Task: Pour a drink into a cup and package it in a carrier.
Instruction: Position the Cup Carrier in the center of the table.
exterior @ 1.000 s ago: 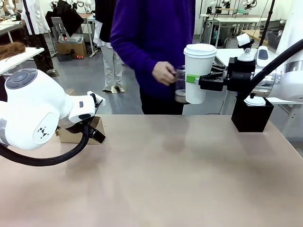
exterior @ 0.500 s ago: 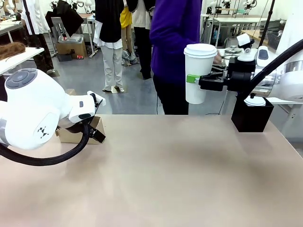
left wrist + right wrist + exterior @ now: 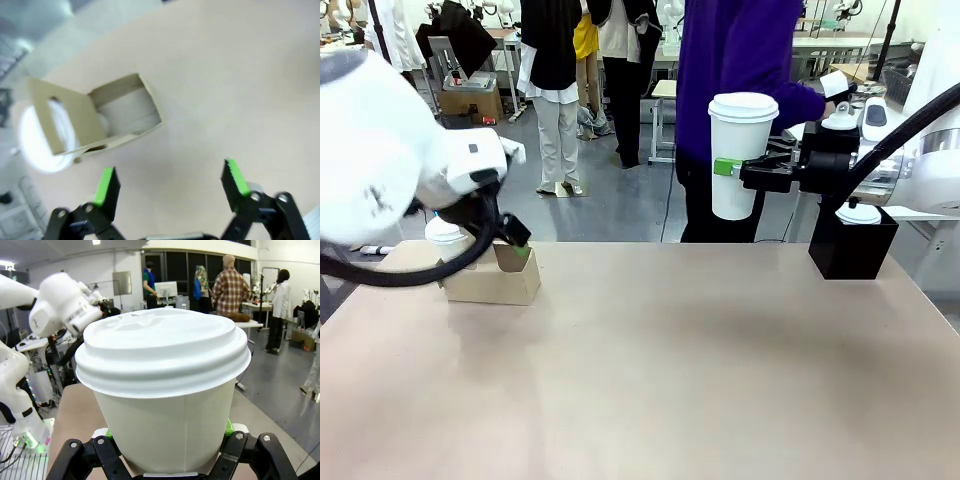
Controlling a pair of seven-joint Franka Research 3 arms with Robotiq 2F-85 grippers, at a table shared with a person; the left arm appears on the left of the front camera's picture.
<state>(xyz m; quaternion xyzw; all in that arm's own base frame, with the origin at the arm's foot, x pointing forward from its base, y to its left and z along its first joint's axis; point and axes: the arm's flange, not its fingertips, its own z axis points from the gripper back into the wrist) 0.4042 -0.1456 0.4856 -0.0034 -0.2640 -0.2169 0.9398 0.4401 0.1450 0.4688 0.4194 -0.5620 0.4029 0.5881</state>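
Packaging step, judging by the lid already on the cup (image 3: 743, 135). Right gripper (image 3: 732, 168) is clamped round the cup's lower half and holds it upright in the air, well to the right of the carrier (image 3: 485, 285) and above table (image 3: 700, 360) level. Left gripper (image 3: 170, 180) hovers just over the carrier, jaws apart, nothing held.

Next move likely calls for carrying the cup across to a free rectangular slot and lowering it straight.

Cup: smooth white paper, tapered, domed plastic lid. Carrier: matte brown cardboard, boxy, upright handle panel with cutout. One slot seems taken by a white lid (image 3: 30, 145).
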